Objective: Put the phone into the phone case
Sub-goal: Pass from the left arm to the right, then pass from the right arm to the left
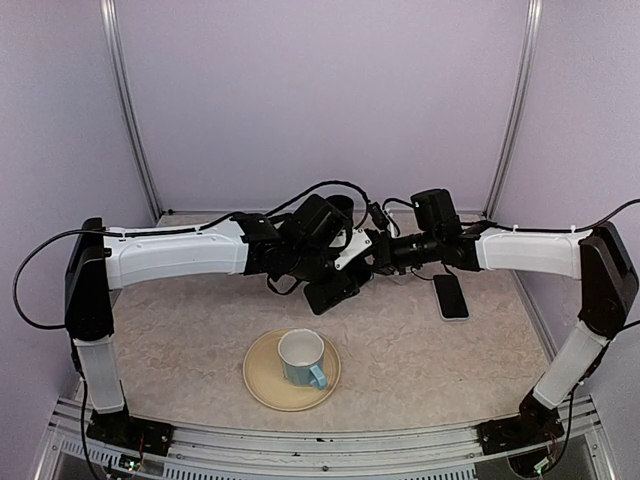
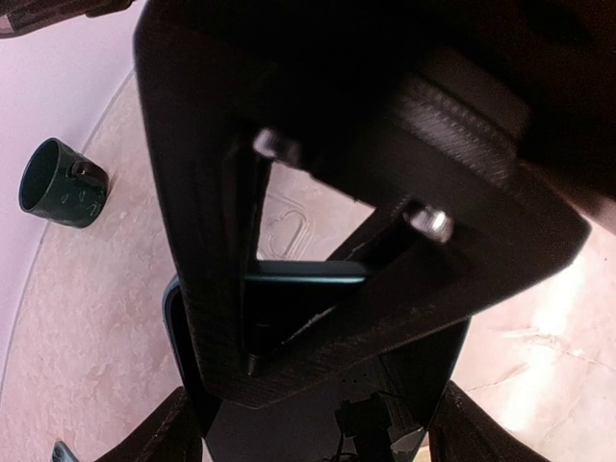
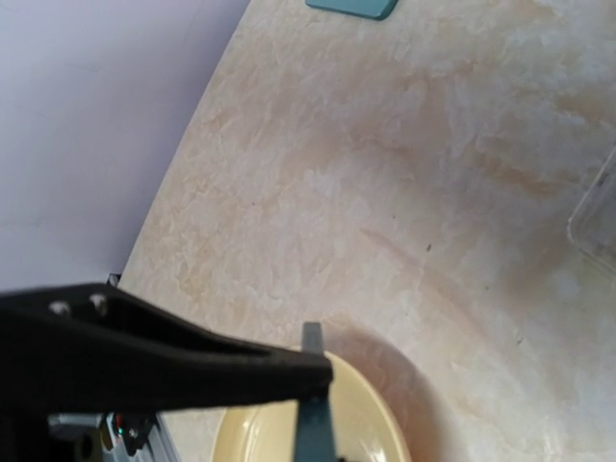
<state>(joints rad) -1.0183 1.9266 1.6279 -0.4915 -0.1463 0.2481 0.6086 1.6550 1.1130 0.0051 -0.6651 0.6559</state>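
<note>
A black phone [image 1: 451, 296] lies flat on the table to the right of centre, apart from both grippers. A dark slab with a teal rim and a glossy face, the phone case [image 1: 330, 294], hangs tilted above the table's middle. My left gripper [image 2: 322, 433] is shut across its width, with a finger on each side [image 2: 178, 428]. My right gripper [image 3: 316, 380] is shut on the thin teal edge of the case [image 3: 312, 404]. In the left wrist view its black fingers [image 2: 318, 318] cross in front of the case [image 2: 289, 423]. Whether anything sits inside the case I cannot tell.
A white and blue cup [image 1: 301, 357] stands on a yellow saucer [image 1: 262, 375] near the front, just below the held case. A dark green cup [image 2: 61, 183] stands by the back wall. A teal flat item [image 3: 351, 7] and a clear plastic piece [image 3: 595, 207] lie on the table.
</note>
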